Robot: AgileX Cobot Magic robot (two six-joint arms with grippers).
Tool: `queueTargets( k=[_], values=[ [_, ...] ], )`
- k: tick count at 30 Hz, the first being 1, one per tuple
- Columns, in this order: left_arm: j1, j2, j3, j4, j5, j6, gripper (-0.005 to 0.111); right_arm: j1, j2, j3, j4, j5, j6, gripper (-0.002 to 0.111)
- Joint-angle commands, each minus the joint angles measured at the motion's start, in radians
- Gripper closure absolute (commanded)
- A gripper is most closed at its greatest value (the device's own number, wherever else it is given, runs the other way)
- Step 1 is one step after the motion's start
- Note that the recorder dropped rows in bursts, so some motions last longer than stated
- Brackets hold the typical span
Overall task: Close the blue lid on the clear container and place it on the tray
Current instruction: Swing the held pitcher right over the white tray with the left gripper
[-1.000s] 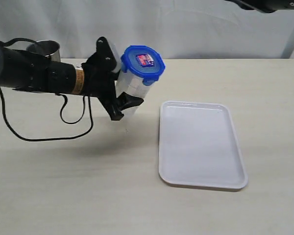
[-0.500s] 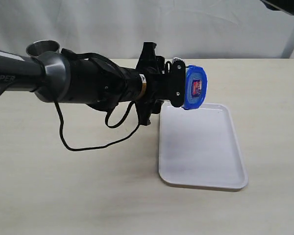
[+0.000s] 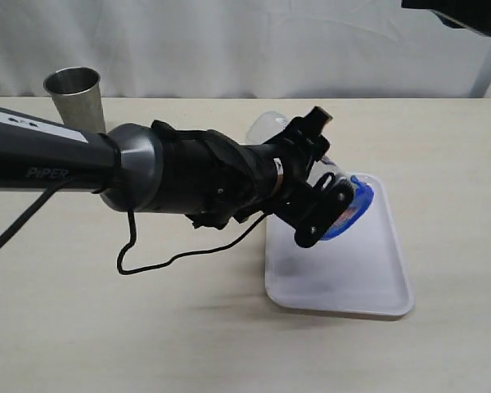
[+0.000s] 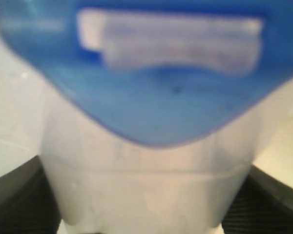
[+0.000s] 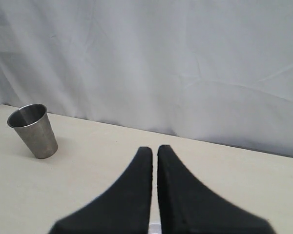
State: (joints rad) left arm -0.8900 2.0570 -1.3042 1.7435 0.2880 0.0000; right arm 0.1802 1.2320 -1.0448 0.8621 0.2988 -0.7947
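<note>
While the left end effector (image 3: 321,173) grasps the clear container (image 3: 264,128) around its body, the container hangs tilted over the tray (image 3: 368,278), its capped end pointing down towards the tray's surface. Whether that end touches the tray cannot be told. The blue lid (image 3: 358,206) sits on the container's mouth, an opaque cap seen partly behind one black finger. In the left wrist view the lid (image 4: 176,97) fills the top of the picture as a blurred blue shape with a pale label, and below it the container (image 4: 146,195) shows as cloudy, smooth plastic with a faint ridge line, pressed between dark ribbed pads (image 4: 14,200) on either side. The tray is a flat white plastic rectangle with rounded corners and a low raised rim, lying on a pale, wood-grained table (image 3: 106,327). A grey steel cup (image 3: 74,97), tapered and shiny, stands upright at the far left of the table, well apart from the tray. A thin black cable (image 3: 172,258) loops beneath the matte black arm. The right end effector (image 5: 154,148) is clenched with nothing in it, its two smooth black fingers nearly meeting, raised above the table and facing a creased white cloth backdrop (image 5: 185,58).
</note>
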Motion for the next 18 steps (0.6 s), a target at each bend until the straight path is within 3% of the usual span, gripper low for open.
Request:
queueTargets(
  k=[1,14,18],
  values=[
    [-0.016,0.009,-0.006,0.001,0.112,0.214,0.107,-0.003,-0.004,0.004,-0.003,-0.002,-0.005,0.104],
    [-0.016,0.01,-0.006,0.001,0.144,0.228,0.107,-0.003,-0.004,0.004,-0.003,-0.008,-0.02,0.104],
    [-0.016,0.01,-0.006,0.001,0.134,0.0,0.107,-0.003,-0.004,0.004,-0.003,-0.013,-0.023,0.104]
  ],
)
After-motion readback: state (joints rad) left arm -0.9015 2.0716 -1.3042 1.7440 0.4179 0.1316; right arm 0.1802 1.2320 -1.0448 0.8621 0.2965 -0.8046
